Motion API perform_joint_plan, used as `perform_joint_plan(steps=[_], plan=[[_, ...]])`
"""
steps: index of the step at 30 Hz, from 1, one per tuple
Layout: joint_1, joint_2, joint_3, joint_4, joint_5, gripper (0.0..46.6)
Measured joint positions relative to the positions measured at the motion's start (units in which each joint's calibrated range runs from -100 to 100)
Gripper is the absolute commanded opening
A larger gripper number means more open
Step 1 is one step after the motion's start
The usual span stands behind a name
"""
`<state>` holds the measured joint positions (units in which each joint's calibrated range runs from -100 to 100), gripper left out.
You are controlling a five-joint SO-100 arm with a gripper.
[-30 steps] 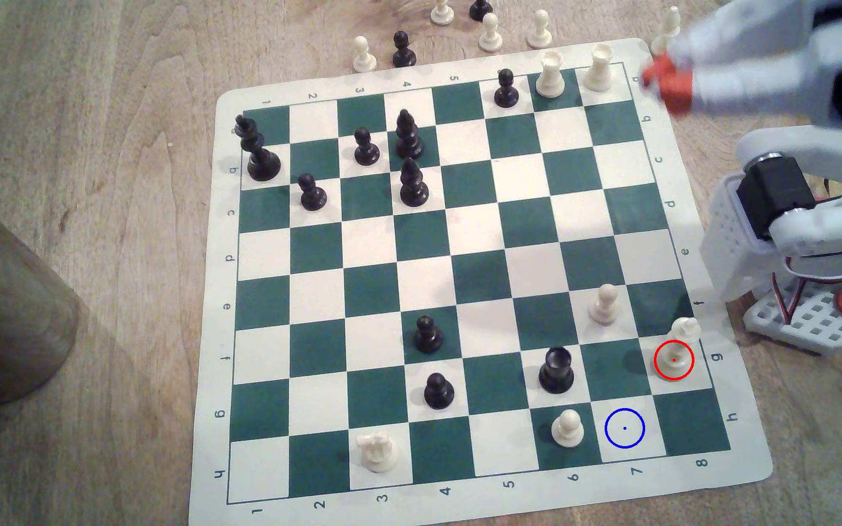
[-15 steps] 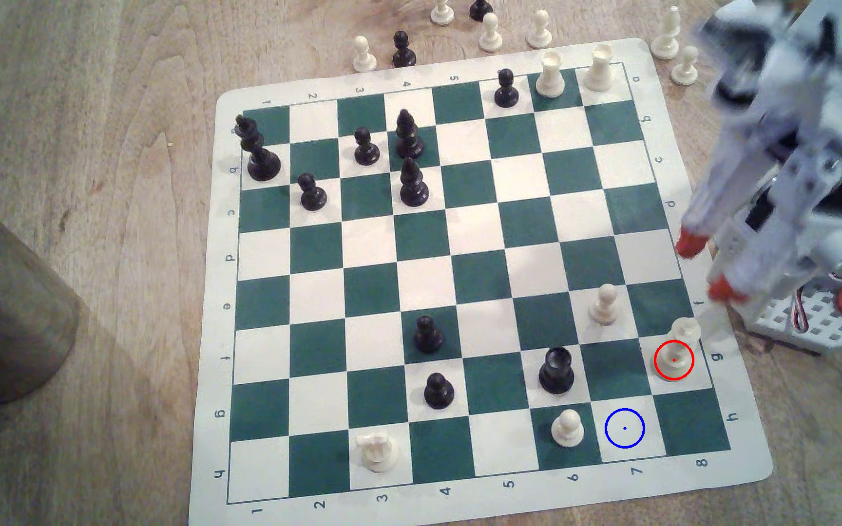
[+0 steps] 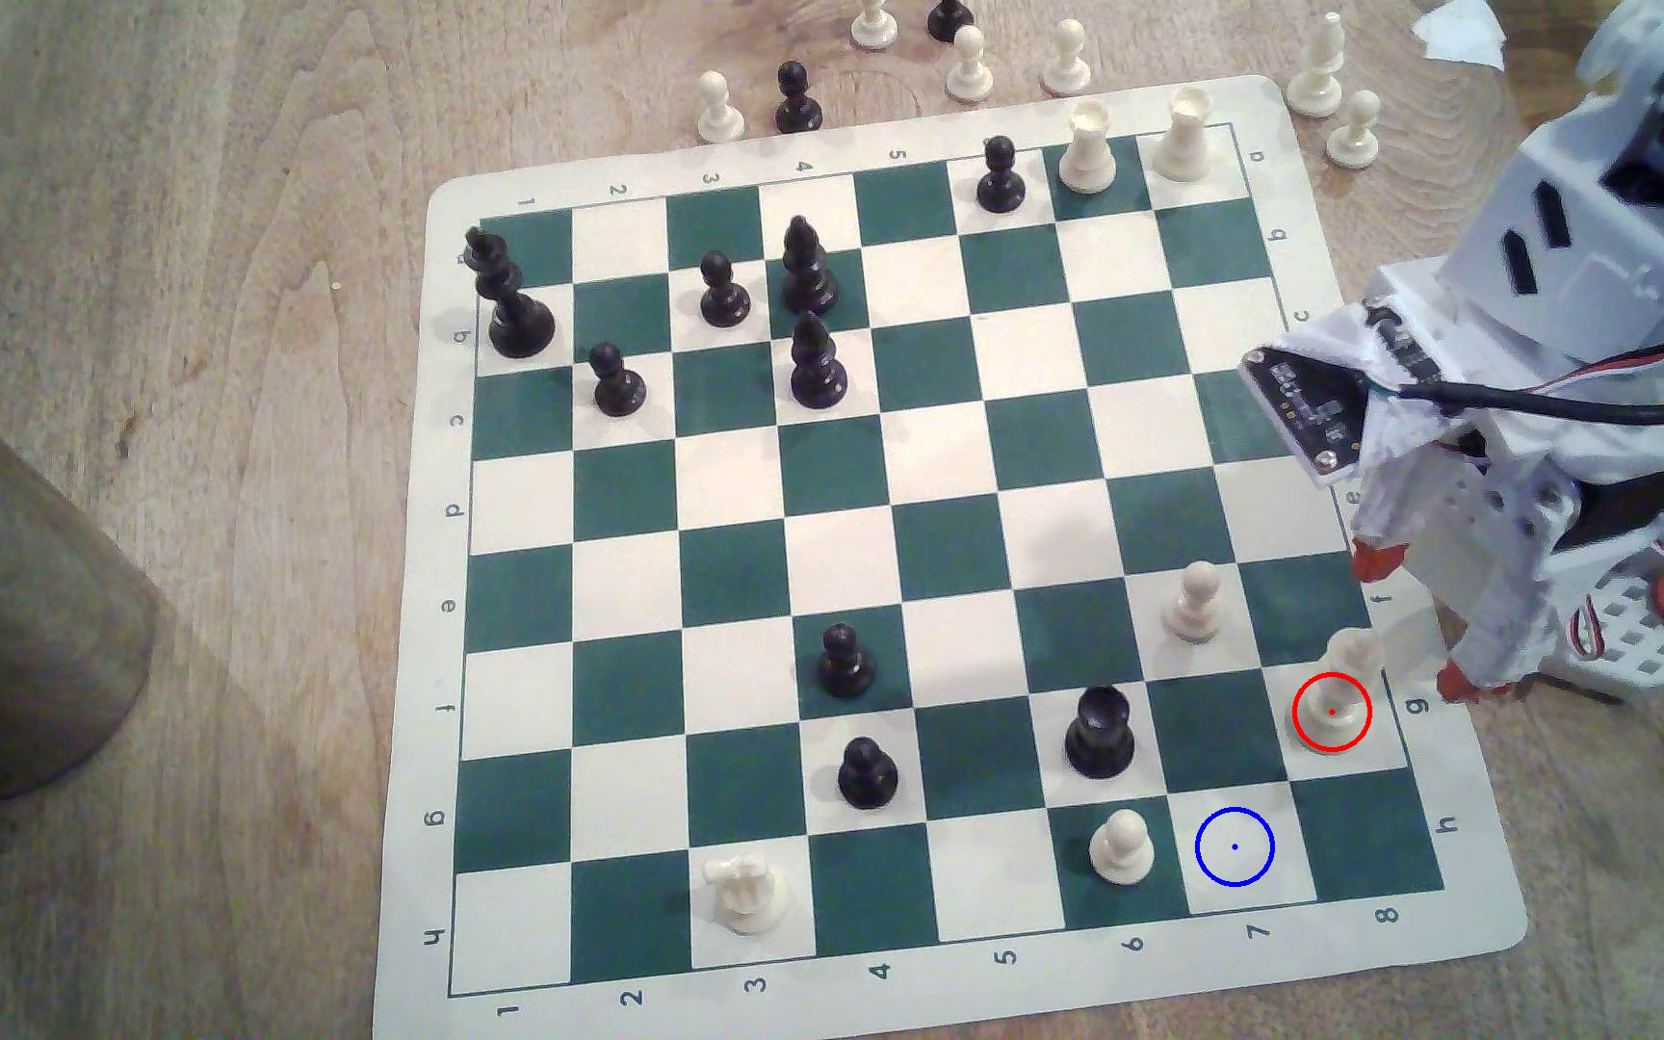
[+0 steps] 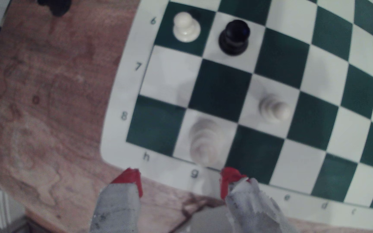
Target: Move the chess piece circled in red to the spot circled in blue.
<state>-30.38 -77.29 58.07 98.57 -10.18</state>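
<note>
Wooden table [image 3: 208, 300], board [image 3: 1468, 900] edge lettered "g", "h"; gripper [image 3: 1413, 625] spread wide, empty, beside the red-circled piece [image 3: 1348, 665].

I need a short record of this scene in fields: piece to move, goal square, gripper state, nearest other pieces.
piece to move: cream piece in the red ring, on square g8
goal: blue-ringed cream square, h7, free
gripper: gripper open, beside the piece at the board edge, not touching it
neighbours: cream pawn on h6, black rook on g6

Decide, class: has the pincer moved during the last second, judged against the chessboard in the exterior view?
Yes. The pincer swung from beyond the chessboard's far corner down its right edge, now open beside the red-circled piece.
</note>
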Motion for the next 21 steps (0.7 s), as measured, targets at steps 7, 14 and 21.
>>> perform_joint_plan(steps=[7, 14, 21], plan=[[0.1, 7.5, 2.0, -6.4, 0.3, 18.9], [0.1, 9.9, 8.1, -11.0, 1.2, 18.9], [2.7, 7.7, 9.3, -11.0, 2.5, 18.8]])
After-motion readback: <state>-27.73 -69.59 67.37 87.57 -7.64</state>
